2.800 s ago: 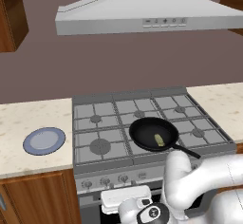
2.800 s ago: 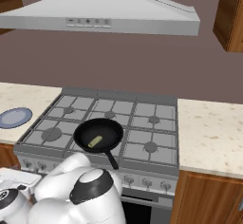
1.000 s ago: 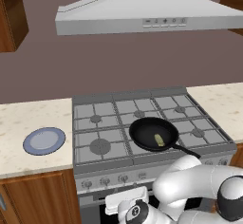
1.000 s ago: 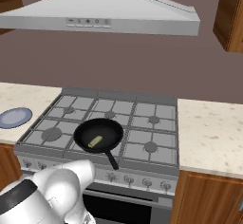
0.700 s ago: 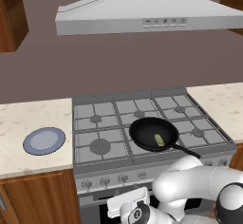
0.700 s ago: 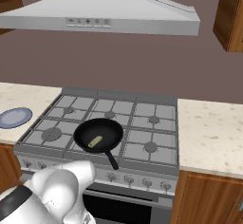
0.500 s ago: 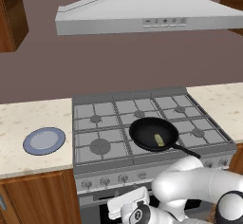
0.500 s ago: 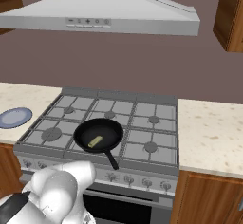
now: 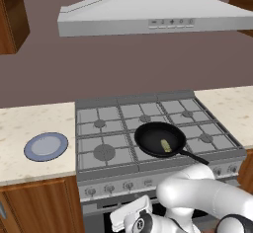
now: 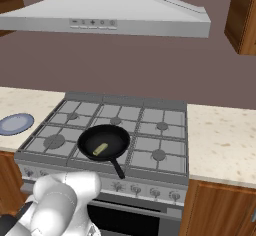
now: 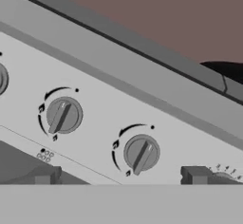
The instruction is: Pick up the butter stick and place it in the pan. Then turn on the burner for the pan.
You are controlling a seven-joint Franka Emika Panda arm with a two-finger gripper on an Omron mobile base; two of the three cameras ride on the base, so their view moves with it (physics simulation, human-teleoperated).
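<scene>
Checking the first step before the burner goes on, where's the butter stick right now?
The butter stick lies inside the pan on the stove's front middle burner, in both base views, right of the pan's centre in the left base view.

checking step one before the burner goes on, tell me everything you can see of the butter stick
The butter stick is a small pale-yellow rectangular block that looks solid and whole. It lies flat on the floor of the black pan, a little toward the handle side, set at a slant. Nothing but the pan touches it.

Butter stick [image 9: 166, 145] lies in the pan [image 9: 159, 139] on the stove [image 9: 104, 131], plate [image 9: 46, 146] left.
</scene>
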